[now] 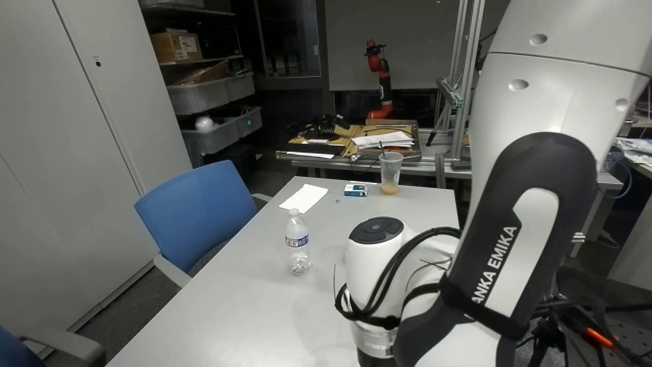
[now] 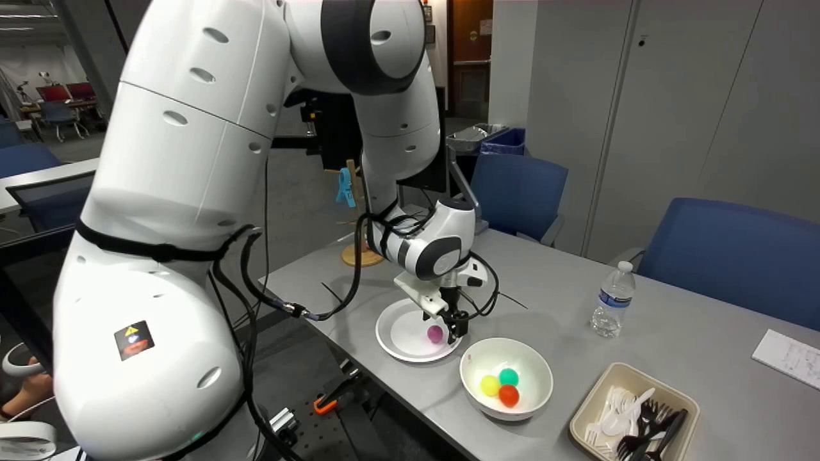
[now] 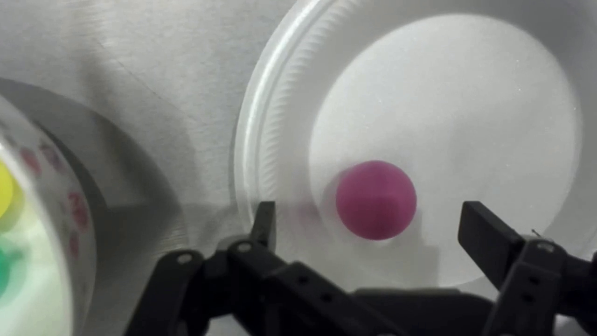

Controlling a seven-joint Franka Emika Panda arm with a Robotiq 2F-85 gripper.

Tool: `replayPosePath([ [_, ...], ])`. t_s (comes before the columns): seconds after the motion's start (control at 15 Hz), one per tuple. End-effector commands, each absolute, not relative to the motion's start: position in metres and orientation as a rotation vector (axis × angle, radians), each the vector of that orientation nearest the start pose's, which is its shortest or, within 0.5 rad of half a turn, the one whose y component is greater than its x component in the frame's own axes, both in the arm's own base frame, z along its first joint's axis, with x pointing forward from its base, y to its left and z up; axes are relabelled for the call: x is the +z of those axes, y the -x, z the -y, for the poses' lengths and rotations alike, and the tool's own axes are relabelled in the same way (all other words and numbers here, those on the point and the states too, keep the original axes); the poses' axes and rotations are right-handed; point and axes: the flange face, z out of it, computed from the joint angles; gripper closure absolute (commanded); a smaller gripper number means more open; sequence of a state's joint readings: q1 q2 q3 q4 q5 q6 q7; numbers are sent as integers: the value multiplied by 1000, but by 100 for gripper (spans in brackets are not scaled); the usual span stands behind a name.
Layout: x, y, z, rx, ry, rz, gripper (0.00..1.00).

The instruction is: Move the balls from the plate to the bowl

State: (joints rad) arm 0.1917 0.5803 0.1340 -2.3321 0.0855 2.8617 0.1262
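A pink ball [image 2: 435, 333] lies on the white plate [image 2: 394, 330]; both also show in the wrist view, the ball [image 3: 376, 196] on the plate [image 3: 466, 107]. My gripper [image 2: 441, 325] is open over the plate. In the wrist view its fingertips [image 3: 367, 207] stand on either side of the pink ball, with a gap on each side. The white bowl [image 2: 546, 381] stands beside the plate and holds a yellow ball [image 2: 490, 385], a green ball [image 2: 508, 377] and an orange ball [image 2: 508, 396]. The bowl's patterned outer wall [image 3: 77, 210] shows at the wrist view's left edge.
A beige tray [image 2: 580, 416] of plastic cutlery stands near the bowl. A clear bottle [image 2: 613, 301] stands upright farther back and also shows in an exterior view [image 1: 298, 244]. A wooden stand [image 2: 362, 256] is behind the plate. A cup [image 1: 390, 173] and a small box [image 1: 355, 190] stand on the table.
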Motion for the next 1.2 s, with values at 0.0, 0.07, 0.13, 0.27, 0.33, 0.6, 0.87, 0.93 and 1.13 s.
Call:
replayPosePath([
  [0.0, 77, -470, -165, 76, 3071, 122, 0],
  [0.07, 75, -470, -165, 79, 3074, 119, 0],
  [0.13, 75, -470, -166, 79, 3077, 114, 0],
  [0.27, 74, -470, -166, 80, 3082, 105, 25],
  [0.33, 75, -471, -167, 76, 3085, 101, 29],
  [0.6, 76, -473, -167, 65, 3093, 85, 55],
  [0.87, 77, -474, -166, 56, 3098, 73, 82],
  [0.93, 79, -473, -166, 57, 3101, 68, 82],
  [1.13, 90, -470, -163, 56, 3107, 41, 82],
])
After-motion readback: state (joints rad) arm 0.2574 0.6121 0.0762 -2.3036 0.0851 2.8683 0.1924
